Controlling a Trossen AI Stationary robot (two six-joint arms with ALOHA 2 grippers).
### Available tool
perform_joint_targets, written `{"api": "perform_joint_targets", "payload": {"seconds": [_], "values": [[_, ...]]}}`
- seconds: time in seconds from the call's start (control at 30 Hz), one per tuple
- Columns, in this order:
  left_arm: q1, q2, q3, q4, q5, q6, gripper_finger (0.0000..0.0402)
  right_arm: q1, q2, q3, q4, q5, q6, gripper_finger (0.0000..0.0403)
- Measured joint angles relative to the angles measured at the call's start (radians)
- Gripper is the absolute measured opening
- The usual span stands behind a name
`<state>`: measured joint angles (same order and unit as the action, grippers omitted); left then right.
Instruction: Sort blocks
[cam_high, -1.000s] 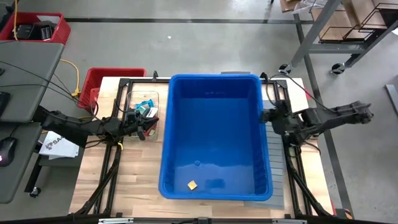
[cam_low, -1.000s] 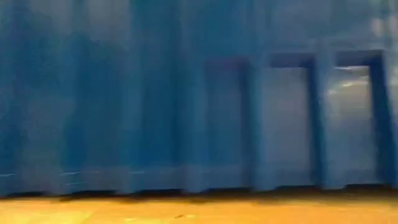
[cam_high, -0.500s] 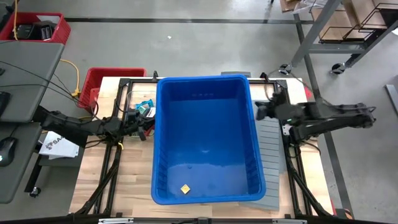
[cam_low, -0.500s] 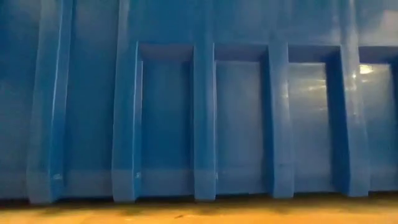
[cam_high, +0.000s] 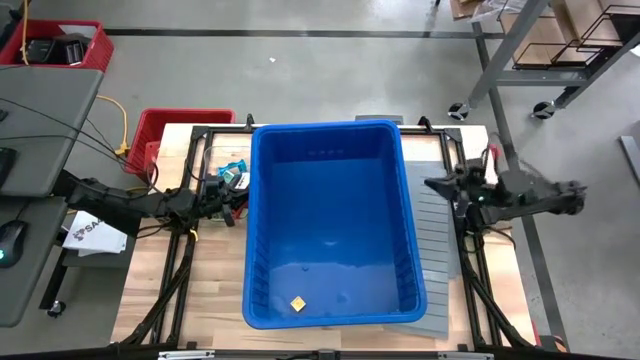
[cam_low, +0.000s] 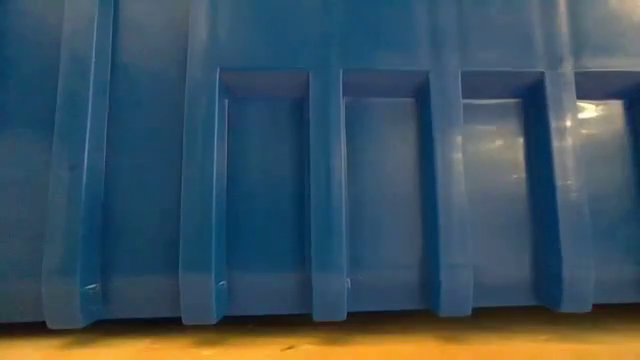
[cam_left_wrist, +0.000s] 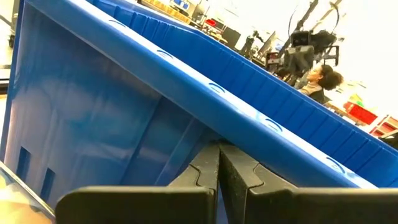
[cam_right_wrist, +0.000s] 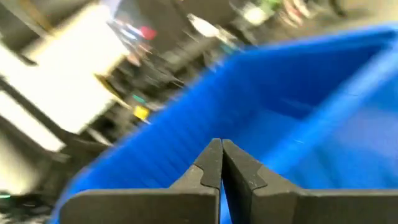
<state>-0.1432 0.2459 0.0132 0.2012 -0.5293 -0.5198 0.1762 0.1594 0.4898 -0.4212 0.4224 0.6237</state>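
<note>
Large blue bin (cam_high: 330, 220) on wooden table (cam_high: 215, 290), taken as landmark; long axis running from near edge to far edge in high view

One yellow block (cam_high: 297, 303) lying on bin floor, near the front wall, slightly left of centre; no other blocks seen inside bin

Clear container (cam_high: 228, 165) just beside bin's left wall, toward the far end; a few teal and dark pieces inside, too small to identify as blocks or not

Grey ribbed panels (cam_high: 432, 240) lying flat on table along bin's right side, partly tucked under its front right corner

Left gripper (cam_high: 232, 197) just beside bin's left outer wall, close to the clear container; jaws closed, empty, tips pressed together in left wrist view (cam_left_wrist: 219, 163), pointed at the wall below the rim

Right gripper (cam_high: 432, 185) off bin's right wall, apart from it, above the grey panels; jaws closed, nothing held, tips together in right wrist view (cam_right_wrist: 221, 158), facing the bin

Low view filled by bin's ribbed front wall (cam_low: 320, 180), strip of table beneath

Person (cam_left_wrist: 320, 79) visible in room beyond bin, left wrist view
</note>
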Motion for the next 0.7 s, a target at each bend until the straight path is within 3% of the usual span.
{"api": "perform_joint_targets", "payload": {"seconds": [0.13,0.27,0.53,0.7], "values": [[0.000,0.000,0.000,-0.001,0.000,0.000,0.0001,0.002,-0.093,-0.258,0.471,-0.100,-0.132,0.0000],[0.000,0.000,0.000,-0.002,0.000,0.000,0.0001,0.001,-0.127,-0.456,0.741,-0.125,-0.202,0.0000],[0.000,0.002,0.000,-0.004,-0.001,-0.001,0.0001,-0.002,-0.135,-0.468,0.502,-0.248,-0.231,0.0000],[0.000,0.006,0.000,-0.011,-0.002,-0.001,0.0001,-0.007,-0.086,-0.467,0.504,-0.320,-0.398,0.0000]]}}
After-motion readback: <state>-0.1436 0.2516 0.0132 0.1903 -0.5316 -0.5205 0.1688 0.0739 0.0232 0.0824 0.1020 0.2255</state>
